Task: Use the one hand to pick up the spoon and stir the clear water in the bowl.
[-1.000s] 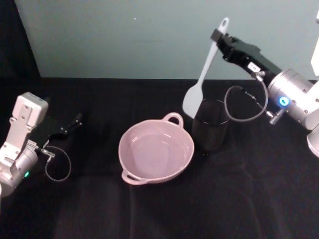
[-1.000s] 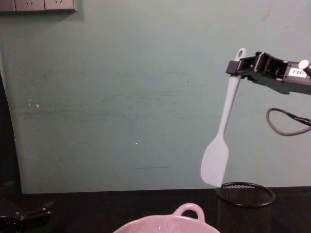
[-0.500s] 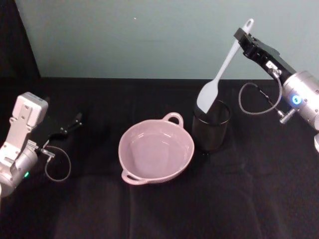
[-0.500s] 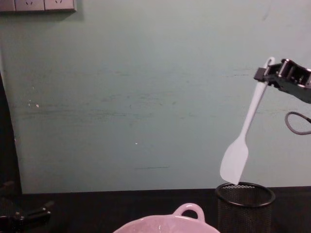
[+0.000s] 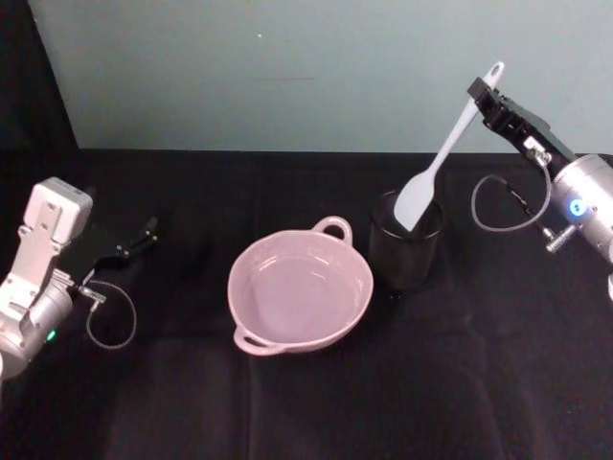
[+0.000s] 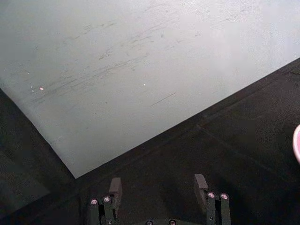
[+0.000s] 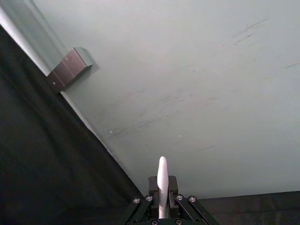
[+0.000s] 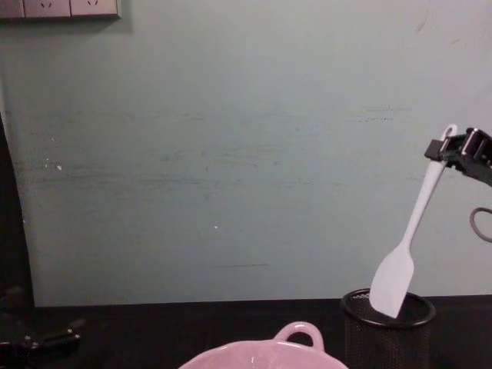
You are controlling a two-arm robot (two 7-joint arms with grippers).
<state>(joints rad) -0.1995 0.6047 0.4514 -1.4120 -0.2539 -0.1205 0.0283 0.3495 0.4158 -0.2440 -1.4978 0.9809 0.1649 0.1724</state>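
Note:
My right gripper (image 5: 478,94) hangs high at the back right, shut on the upper handle of the white spoon (image 5: 442,156). The spoon slopes down to the left and its blade tip dips into the black mesh cup (image 5: 406,251). From the chest view, the spoon (image 8: 407,244) drops from the right gripper (image 8: 441,151) into the cup (image 8: 387,327). In the right wrist view the spoon's handle end (image 7: 162,180) sticks up between the jaws. The pale pink bowl (image 5: 297,347) holds clear water at the table's middle, left of the cup. My left gripper (image 5: 127,248) is parked far left, open.
The black cloth table (image 5: 460,383) meets a teal wall behind. A dark cable (image 5: 503,206) loops off the right wrist near the cup. The left wrist view has the open left gripper (image 6: 158,185) over bare cloth, with a sliver of the bowl (image 6: 297,143) at the edge.
My right gripper has carried the spoon to the right and downward. The blade went from hanging beside the cup's left to dipping inside its rim. The left arm stayed still.

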